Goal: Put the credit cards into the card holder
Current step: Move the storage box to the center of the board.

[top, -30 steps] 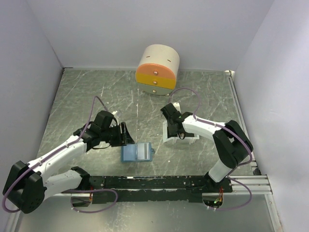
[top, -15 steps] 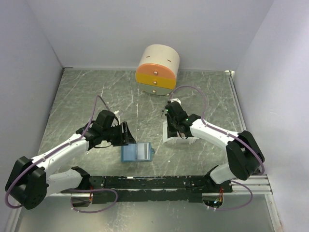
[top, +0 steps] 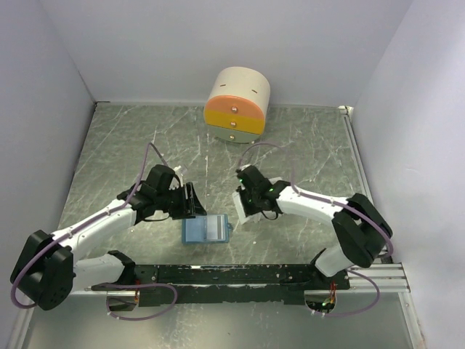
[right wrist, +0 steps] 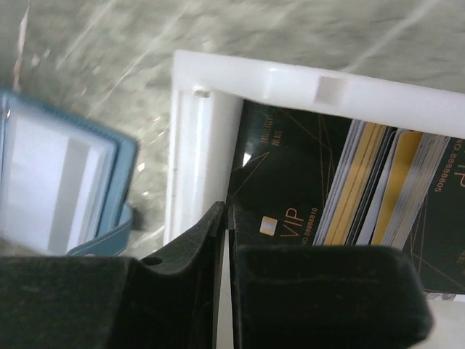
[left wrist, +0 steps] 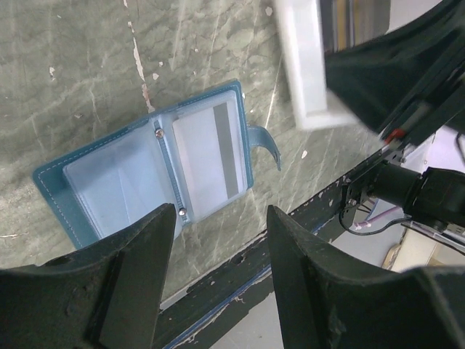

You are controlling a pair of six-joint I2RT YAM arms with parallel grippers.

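Observation:
The light-blue card holder (top: pixel 207 230) lies open on the table near the front rail, its clear pockets facing up (left wrist: pixel 145 167). A whitish card (left wrist: pixel 211 156) with a grey stripe sits in its right pocket. More credit cards lie in a shallow white tray (right wrist: pixel 290 80): a dark VIP card (right wrist: pixel 290 189) and a fanned gold and white stack (right wrist: pixel 378 182). My right gripper (right wrist: pixel 229 214) is shut on the tray's left wall, close to the holder's right side (right wrist: pixel 51 182). My left gripper (left wrist: pixel 220 218) hangs open just left of and above the holder, holding nothing.
A round cream drawer box (top: pixel 237 105) with orange and yellow fronts stands at the back centre. The white tray (top: pixel 238 211) now sits close to the holder's right edge. The black base rail (top: pixel 240 275) runs along the near edge. Grey walls enclose the table.
My right gripper closed on the tray's wall and dragged the tray left toward the card holder. The left gripper stayed open and barely moved.

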